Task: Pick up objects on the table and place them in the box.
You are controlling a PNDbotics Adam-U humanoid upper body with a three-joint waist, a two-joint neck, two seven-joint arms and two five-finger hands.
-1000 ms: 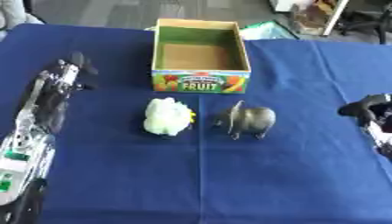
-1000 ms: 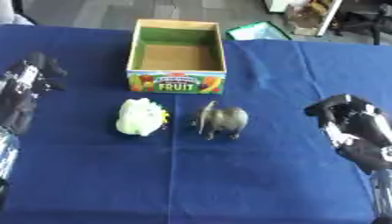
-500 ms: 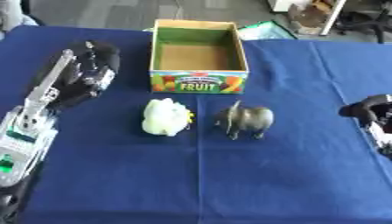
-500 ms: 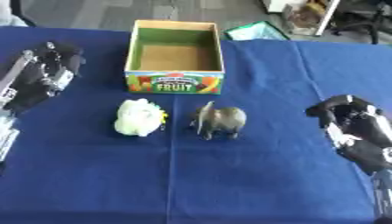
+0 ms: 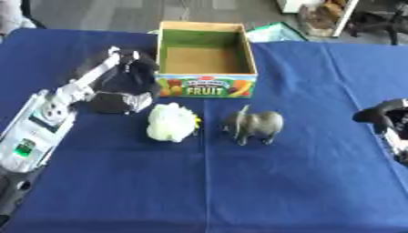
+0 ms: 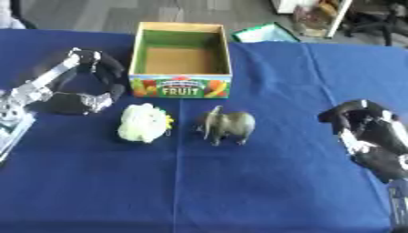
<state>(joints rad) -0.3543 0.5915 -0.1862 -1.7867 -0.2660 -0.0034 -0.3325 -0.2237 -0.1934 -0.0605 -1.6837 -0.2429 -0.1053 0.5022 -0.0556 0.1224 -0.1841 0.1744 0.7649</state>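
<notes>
left hand (image 5: 119, 88) over table left of box (image 5: 206, 63), just beside white toy (image 5: 171, 122); fingers look curled downward, holding nothing, likely shaping to grasp. white toy on blue cloth (image 5: 239, 182) just in front of box, untouched. grey elephant (image 5: 255, 126) standing beside it to the right, apart. box open, empty inside, label side facing robot, so drop-in from above looks easy. right hand (image 6: 370, 132) idle at right edge, fingers curled, holding nothing. judgement: approach stage, nothing placed yet.
</notes>
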